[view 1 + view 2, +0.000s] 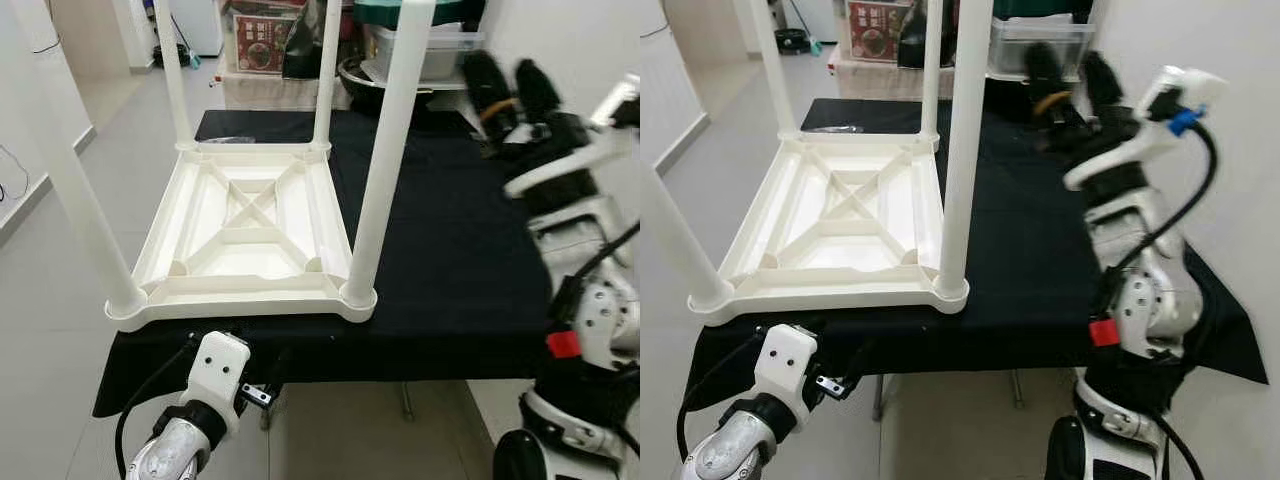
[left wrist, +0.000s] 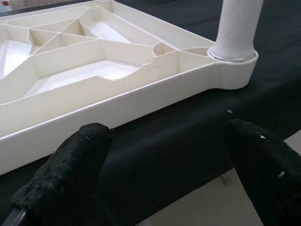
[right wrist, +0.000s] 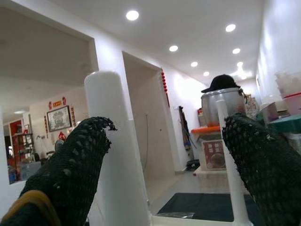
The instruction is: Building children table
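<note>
R gripper (image 1: 1070, 75) raised at 2 o'clock, blurred, fingers spread wide, holding nothing. L gripper (image 2: 174, 165) low at 6 o'clock, above the cloth (image 1: 450, 260) edge, fingers wide apart, empty, partly hidden in head views. Upturned white table (image 1: 245, 225) lies on cloth at 11 o'clock; four legs (image 1: 385, 150) up, tops cut off.

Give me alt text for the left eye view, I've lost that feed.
A white children's table lies upside down on a black-covered bench, all four legs fitted and pointing up. The left gripper sits above the near edge; the right gripper, jaws open, is raised at the right, blurred.
</note>
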Available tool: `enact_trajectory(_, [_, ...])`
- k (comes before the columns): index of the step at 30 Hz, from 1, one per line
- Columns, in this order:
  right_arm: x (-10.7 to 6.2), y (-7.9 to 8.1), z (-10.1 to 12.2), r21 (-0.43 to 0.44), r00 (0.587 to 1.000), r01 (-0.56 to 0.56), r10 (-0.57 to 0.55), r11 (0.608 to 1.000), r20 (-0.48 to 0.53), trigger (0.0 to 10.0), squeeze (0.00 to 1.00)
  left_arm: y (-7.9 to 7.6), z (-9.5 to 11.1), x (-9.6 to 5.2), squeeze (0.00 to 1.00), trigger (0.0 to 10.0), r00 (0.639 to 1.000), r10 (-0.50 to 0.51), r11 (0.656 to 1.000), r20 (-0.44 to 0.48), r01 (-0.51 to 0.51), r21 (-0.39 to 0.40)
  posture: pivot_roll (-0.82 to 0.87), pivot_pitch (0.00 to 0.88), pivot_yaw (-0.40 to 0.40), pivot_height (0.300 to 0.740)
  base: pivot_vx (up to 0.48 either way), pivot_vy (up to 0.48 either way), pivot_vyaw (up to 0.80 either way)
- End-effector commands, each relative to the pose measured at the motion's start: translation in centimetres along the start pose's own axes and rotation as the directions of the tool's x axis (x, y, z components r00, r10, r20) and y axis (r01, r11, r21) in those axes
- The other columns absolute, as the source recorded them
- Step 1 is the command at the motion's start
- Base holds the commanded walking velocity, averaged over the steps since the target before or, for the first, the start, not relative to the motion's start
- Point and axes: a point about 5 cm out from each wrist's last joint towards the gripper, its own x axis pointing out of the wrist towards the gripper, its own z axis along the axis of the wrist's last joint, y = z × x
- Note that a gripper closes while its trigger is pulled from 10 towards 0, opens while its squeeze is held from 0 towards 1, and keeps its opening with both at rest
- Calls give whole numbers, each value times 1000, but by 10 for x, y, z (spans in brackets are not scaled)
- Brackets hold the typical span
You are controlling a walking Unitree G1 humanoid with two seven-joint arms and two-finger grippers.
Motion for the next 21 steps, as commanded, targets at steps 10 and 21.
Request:
enact_trajectory(10, [11, 14, 7, 18, 998, -60, 60, 998, -1, 10000, 0, -4, -6, -1, 0, 10000, 999, -21, 1000, -39, 20, -9, 82, 85, -85, 740, 0, 0, 0])
enact_trajectory(21, [18, 42, 3, 19, 987, -158, 159, 987, -33, 10000, 0, -6, -9, -2, 0, 10000, 999, -20, 1000, -48, 19, -19, 79, 67, -89, 740, 0, 0, 0])
